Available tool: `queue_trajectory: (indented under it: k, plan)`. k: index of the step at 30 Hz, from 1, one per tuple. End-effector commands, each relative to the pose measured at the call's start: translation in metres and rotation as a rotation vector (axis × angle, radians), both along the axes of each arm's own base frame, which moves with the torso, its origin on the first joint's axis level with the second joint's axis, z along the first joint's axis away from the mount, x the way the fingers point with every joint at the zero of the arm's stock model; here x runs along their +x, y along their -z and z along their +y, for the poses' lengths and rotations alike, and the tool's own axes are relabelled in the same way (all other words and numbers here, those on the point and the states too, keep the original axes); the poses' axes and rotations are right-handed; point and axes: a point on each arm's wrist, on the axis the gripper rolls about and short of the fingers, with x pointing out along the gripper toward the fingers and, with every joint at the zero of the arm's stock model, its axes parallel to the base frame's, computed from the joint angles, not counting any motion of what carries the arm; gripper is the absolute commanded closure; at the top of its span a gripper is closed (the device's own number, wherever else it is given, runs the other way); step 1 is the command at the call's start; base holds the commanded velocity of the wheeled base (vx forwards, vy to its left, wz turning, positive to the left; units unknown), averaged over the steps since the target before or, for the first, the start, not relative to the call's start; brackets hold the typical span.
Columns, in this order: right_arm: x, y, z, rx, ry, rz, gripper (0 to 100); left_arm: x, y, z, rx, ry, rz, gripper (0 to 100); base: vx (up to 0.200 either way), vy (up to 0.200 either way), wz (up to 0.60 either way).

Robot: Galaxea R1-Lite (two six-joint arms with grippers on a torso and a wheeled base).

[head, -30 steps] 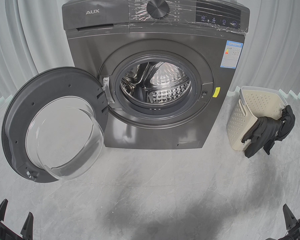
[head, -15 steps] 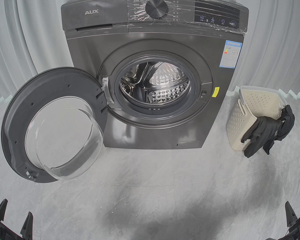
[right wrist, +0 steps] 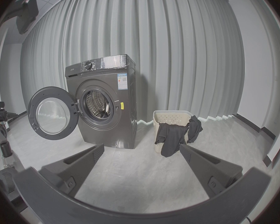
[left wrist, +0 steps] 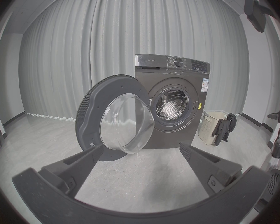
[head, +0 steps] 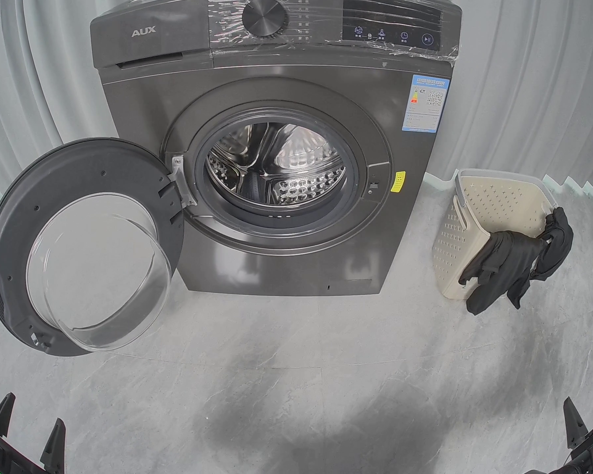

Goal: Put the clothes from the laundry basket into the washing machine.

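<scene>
A grey front-loading washing machine [head: 277, 139] stands on the floor with its round door [head: 79, 245] swung wide to the left, and its steel drum [head: 273, 166] looks bare. To its right sits a cream laundry basket [head: 491, 205] with black clothes [head: 514, 261] draped over its front rim. My left gripper [head: 26, 429] is open and empty at the lower left, far from both. At the lower right my right gripper [head: 590, 406] is also open and empty. The basket [right wrist: 171, 119] and the clothes [right wrist: 174, 136] lie ahead of the right gripper [right wrist: 140, 150].
Grey tiled floor [head: 323, 376] stretches between me and the machine. A pleated white curtain [head: 540, 87] runs behind everything. The open door [left wrist: 115, 119] juts out over the floor on the left side.
The whole head picture has shifted left, so the camera has turned right. Both grippers hold the same spots in the picture, still open.
</scene>
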Motion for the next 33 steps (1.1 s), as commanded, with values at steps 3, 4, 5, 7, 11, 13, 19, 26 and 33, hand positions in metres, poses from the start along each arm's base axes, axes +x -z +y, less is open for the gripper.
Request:
queue_trajectory:
  k: [3, 4, 5, 7, 11, 13, 19, 26, 33]
  plan:
    - [0.0007, 0.0051, 0.0, 0.0, -0.001, 0.01, 0, 0.0, 0.0053, 0.0, -0.003, 0.0, 0.001, 0, 0.0, 0.0, 0.0]
    - [0.0007, 0.0051, 0.0, 0.0, -0.001, 0.01, 0, 0.0, 0.0053, 0.0, -0.003, 0.0, 0.001, 0, 0.2, 0.0, 0.0]
    - [0.0007, 0.0051, 0.0, 0.0, -0.001, 0.01, 0, 0.0, 0.0053, 0.0, -0.003, 0.0, 0.001, 0, 0.2, 0.0, 0.0]
    - [0.0006, 0.0046, 0.0, 0.0, -0.001, 0.008, 0, 0.0, 0.0053, 0.0, -0.003, 0.002, 0.001, 0, 0.2, 0.0, 0.0]
    - [0.0007, 0.0051, 0.0, 0.0, -0.001, 0.01, 0, 0.0, 0.0053, 0.0, -0.003, 0.002, 0.001, 0, 0.2, 0.0, 0.0]
    - [0.0007, 0.0051, 0.0, 0.0, -0.001, 0.01, 0, 0.0, 0.0053, 0.0, -0.003, 0.0, 0.001, 0, 0.1, 0.0, 0.0]
    - [0.0007, 0.0051, 0.0, 0.0, -0.001, 0.01, 0, 0.0, 0.0053, 0.0, 0.0, 0.0, 0.001, 0, 0.0, 0.0, 0.0]
    - [0.0007, 0.0051, 0.0, -0.002, -0.002, 0.01, 0, 0.0, 0.0053, 0.0, -0.002, 0.0, 0.001, 0, 0.0, -0.143, 0.0]
    - [0.0007, 0.0051, 0.0, 0.0, -0.001, 0.01, 0, 0.0, 0.0053, 0.0, -0.002, 0.0, 0.001, 0, 0.0, -0.2, 0.0]
